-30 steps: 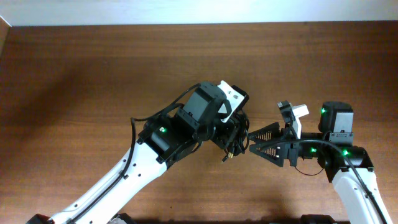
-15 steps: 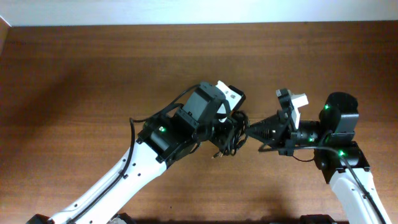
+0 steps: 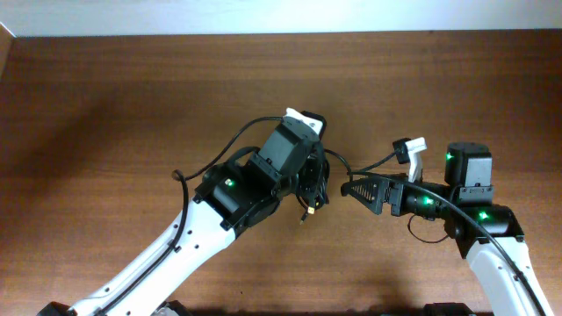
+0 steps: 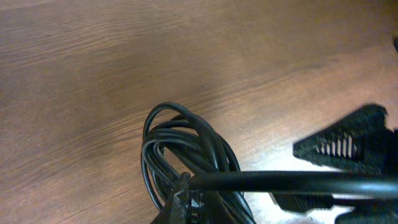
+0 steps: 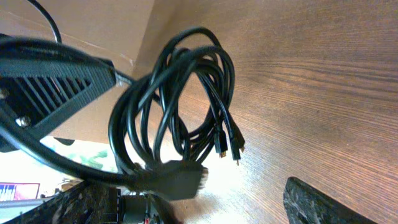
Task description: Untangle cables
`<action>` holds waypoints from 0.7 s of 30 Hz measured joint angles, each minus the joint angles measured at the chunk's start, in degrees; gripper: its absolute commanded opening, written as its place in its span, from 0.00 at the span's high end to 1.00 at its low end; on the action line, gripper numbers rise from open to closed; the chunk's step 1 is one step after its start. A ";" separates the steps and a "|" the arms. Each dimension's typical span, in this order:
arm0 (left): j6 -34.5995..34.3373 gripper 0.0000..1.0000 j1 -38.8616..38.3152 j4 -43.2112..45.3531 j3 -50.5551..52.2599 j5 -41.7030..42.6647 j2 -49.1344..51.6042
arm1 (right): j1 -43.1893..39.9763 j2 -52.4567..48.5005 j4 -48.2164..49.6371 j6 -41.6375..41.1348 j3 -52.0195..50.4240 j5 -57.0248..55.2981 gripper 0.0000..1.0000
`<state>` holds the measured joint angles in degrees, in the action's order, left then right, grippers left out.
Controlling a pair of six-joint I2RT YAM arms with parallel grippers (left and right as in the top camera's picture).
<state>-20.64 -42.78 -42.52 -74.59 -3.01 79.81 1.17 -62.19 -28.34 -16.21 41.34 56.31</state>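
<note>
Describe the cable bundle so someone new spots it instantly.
Mid wooden table, between the arms' ends, the black cable bundle hangs from the left gripper. Thin glossy loops and two small dangling plugs set it apart from the ribbed fingers beside it.

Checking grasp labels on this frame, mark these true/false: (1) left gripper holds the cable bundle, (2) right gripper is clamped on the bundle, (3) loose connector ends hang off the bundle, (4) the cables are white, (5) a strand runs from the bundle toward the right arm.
1. True. The left gripper is closed on the cable bundle.
2. False. The right gripper is open, its fingers spread apart, and it sits beside the bundle without pinching it.
3. True. Two connector ends dangle at the low side of the bundle in the right wrist view.
4. False. The cables are black, seen against the brown wooden table.
5. True. One strand leaves the bundle and runs toward the right arm.
</note>
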 measured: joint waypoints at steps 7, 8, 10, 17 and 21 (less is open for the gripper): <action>-8.85 1.00 0.00 8.31 0.02 -0.31 0.00 | 0.00 0.00 0.13 -17.44 0.00 0.28 0.11; -9.03 1.00 -0.02 8.57 0.02 0.31 0.00 | 0.00 0.00 0.37 -22.75 0.00 0.28 0.12; -9.07 1.00 -0.02 8.98 0.02 1.44 0.00 | 0.02 0.00 0.48 -30.42 0.00 0.72 0.12; -9.64 1.00 -0.02 11.96 0.02 4.55 0.00 | 0.02 0.00 0.55 -47.28 0.00 3.02 0.33; -11.34 1.00 -0.96 12.11 0.02 4.79 0.00 | 0.02 0.00 6.84 -56.24 -0.15 4.24 0.43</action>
<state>-31.99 -43.75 -30.41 -74.56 1.78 79.81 1.19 -62.19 -21.50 -72.44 41.19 60.55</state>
